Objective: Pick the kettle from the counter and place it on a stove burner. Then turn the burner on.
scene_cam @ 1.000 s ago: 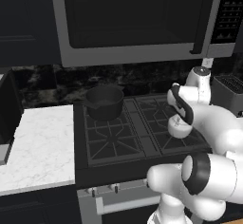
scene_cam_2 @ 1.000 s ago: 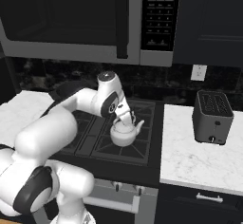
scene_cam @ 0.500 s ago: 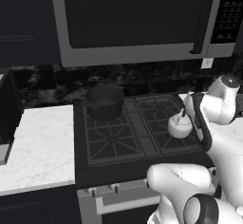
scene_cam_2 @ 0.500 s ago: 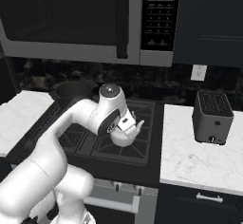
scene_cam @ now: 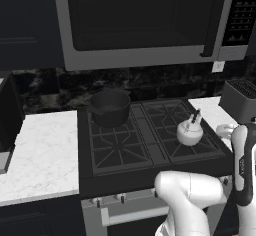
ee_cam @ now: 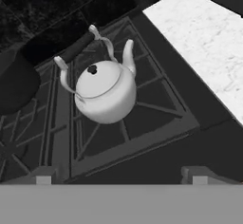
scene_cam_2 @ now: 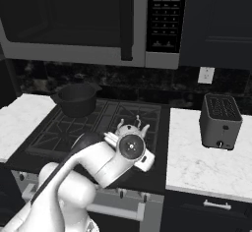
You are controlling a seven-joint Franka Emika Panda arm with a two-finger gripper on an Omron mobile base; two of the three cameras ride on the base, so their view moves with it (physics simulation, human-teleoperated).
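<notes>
The small white-silver kettle (ee_cam: 105, 91) stands upright on the front right stove burner (ee_cam: 142, 123), dark handle up and spout toward the right. It also sits there in the left base view, kettle (scene_cam: 189, 132) on burner (scene_cam: 192, 147). My gripper (ee_cam: 121, 179) is open and empty, drawn back over the stove's front edge, well clear of the kettle. In the right base view my wrist covers most of the kettle (scene_cam_2: 129, 127). White marble counter (scene_cam: 40, 150) flanks the cooktop on both sides.
A wide dark saucepan (scene_cam: 110, 107) occupies the back left burner. A black toaster (scene_cam_2: 220, 122) stands on the right counter (scene_cam_2: 206, 162). A microwave (scene_cam: 135, 20) hangs above the stove. Knobs (scene_cam: 121, 198) line the stove's front panel.
My arm has pulled back from the kettle toward the stove's front and swung right. The kettle stays put on the burner. The jaws remain open.
</notes>
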